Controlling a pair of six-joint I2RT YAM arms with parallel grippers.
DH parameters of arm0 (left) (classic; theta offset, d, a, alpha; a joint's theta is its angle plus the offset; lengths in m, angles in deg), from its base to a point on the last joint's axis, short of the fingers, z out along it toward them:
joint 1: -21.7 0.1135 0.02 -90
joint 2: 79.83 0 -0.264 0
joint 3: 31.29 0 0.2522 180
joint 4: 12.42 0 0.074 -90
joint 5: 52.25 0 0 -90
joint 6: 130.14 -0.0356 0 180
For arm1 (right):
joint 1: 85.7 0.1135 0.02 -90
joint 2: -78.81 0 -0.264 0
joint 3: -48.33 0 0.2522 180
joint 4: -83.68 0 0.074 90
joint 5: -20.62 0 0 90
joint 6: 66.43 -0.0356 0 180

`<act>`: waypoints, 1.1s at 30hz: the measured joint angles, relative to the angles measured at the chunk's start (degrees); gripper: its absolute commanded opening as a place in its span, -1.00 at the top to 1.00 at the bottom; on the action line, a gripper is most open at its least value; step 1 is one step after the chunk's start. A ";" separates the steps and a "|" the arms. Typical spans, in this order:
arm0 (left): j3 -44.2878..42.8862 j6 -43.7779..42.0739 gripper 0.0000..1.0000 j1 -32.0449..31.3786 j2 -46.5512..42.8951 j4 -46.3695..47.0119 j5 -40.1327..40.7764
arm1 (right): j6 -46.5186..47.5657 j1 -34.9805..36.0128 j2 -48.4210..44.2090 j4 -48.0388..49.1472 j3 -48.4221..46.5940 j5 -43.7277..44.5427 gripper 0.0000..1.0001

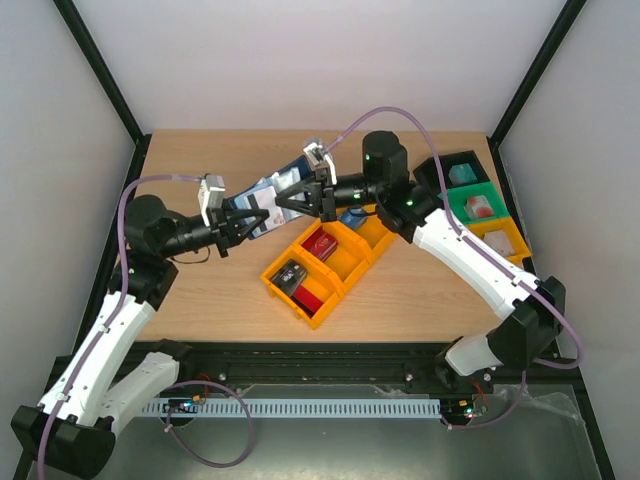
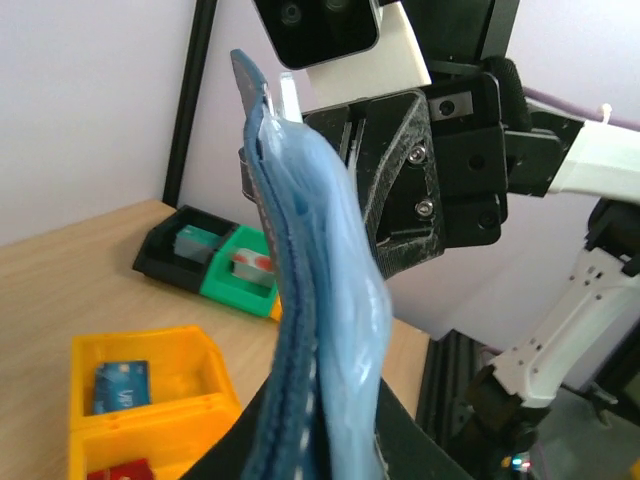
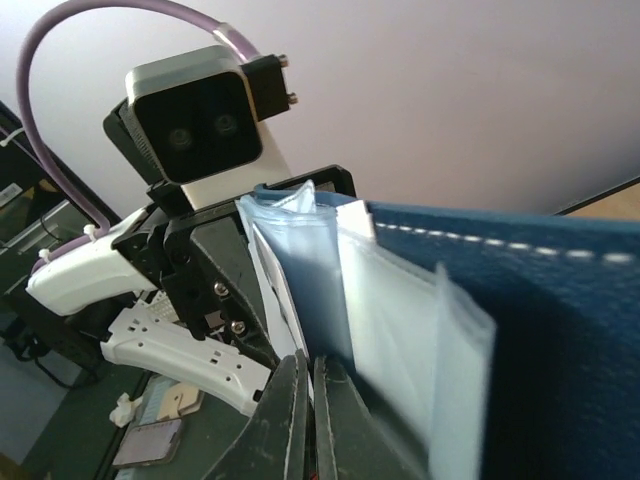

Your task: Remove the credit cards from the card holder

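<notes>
Hanging in the air over the far middle of the light wooden table [image 1: 200,300], the dark navy fabric folding card holder [image 1: 262,195] sits opened between both arms, its pale blue inner sleeves showing. The left gripper [image 1: 243,225] has its fingers closed around the holder's left end, which rises from between them in the left wrist view. The right gripper [image 1: 300,197] meets it from the right, its fingers [image 3: 285,420] pressed together on the thin pale edge of an inner sleeve. Just near and right of the holder, a yellow plastic three-compartment bin [image 1: 350,283] rests on the table: a dark credit card [image 1: 290,275] in its near compartment, a red credit card [image 1: 320,243] in the middle, a blue credit card [image 1: 352,216] in the far one
</notes>
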 measured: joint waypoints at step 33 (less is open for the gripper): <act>1.66 3.89 0.95 0.96 0.00 4.55 -2.12 | -9.33 -1.44 -1.38 8.92 5.18 -2.78 0.93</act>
